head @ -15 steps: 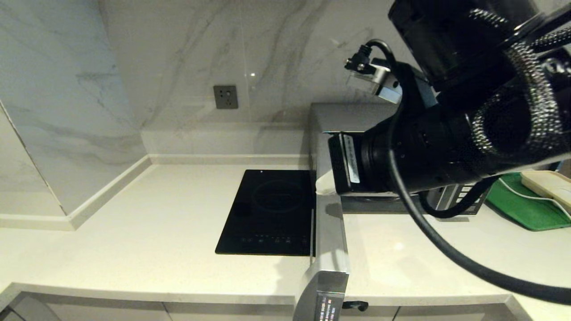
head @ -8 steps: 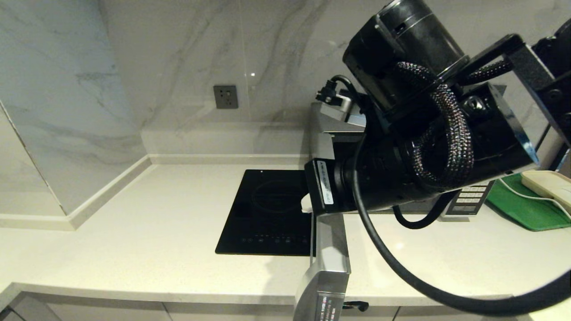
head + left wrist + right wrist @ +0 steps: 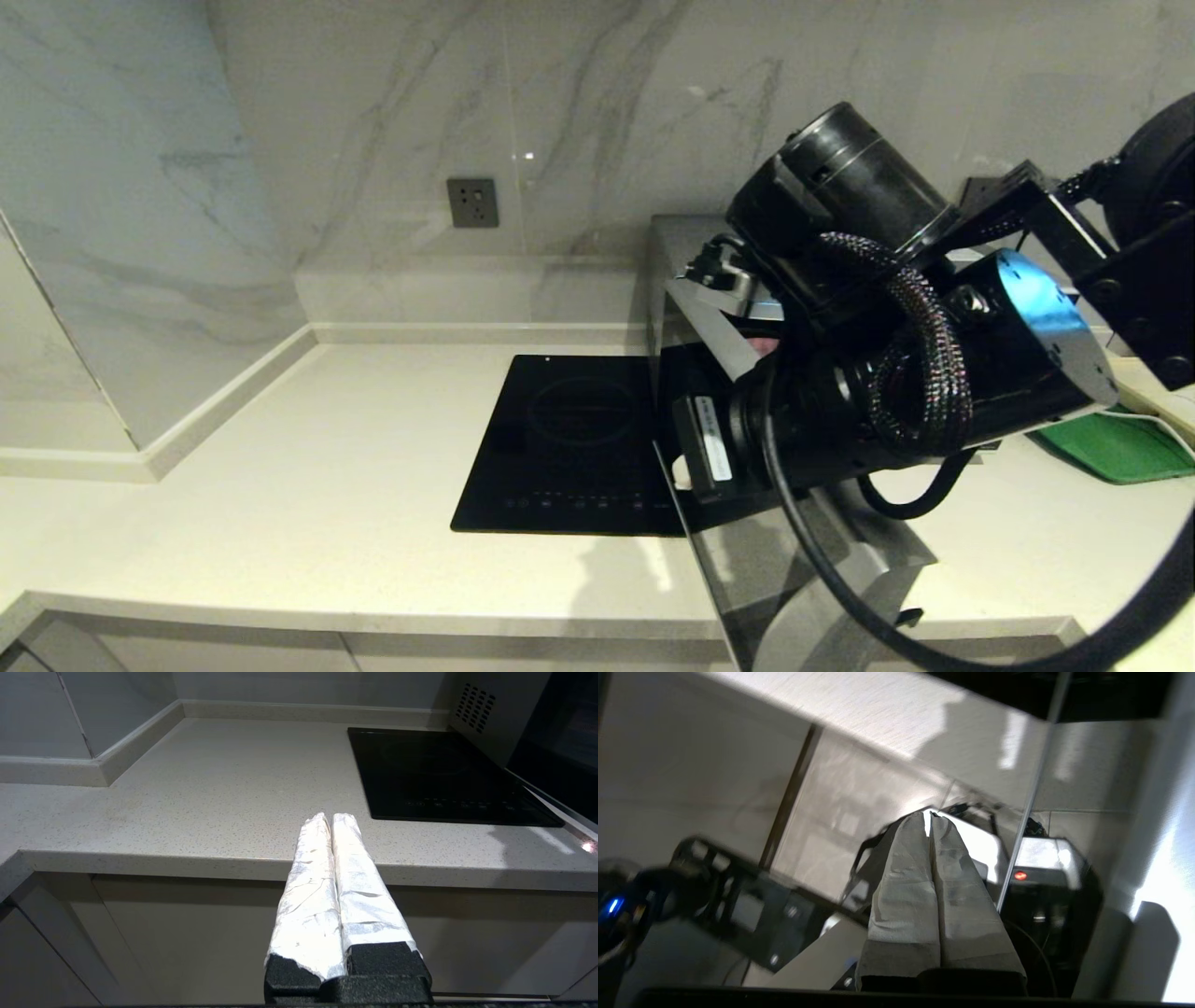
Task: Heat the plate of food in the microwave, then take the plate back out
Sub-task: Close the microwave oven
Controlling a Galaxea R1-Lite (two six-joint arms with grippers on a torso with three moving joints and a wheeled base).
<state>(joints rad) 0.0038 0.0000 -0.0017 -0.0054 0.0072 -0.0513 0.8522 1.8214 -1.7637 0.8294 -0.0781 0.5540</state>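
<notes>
The silver microwave (image 3: 686, 245) stands at the back right of the counter, and its vented side (image 3: 486, 714) shows in the left wrist view. Its dark glass door (image 3: 775, 579) hangs half open, angled out over the counter's front. My right arm reaches across the door. My right gripper (image 3: 684, 467) is shut, with its wrapped fingertips against the door's outer glass (image 3: 859, 788), which mirrors the robot. The plate of food is hidden behind my arm and the door. My left gripper (image 3: 331, 815) is shut on nothing, above counter height before the counter's front edge.
A flat black induction cooktop (image 3: 569, 443) lies just left of the microwave. A green tray (image 3: 1111, 448) and a cream box (image 3: 1158, 392) sit at the far right. A wall socket (image 3: 471, 203) is on the marble wall behind.
The microwave door has swung from pointing straight out to an angle toward its front. My right arm came down with it, fingertips staying on the door.
</notes>
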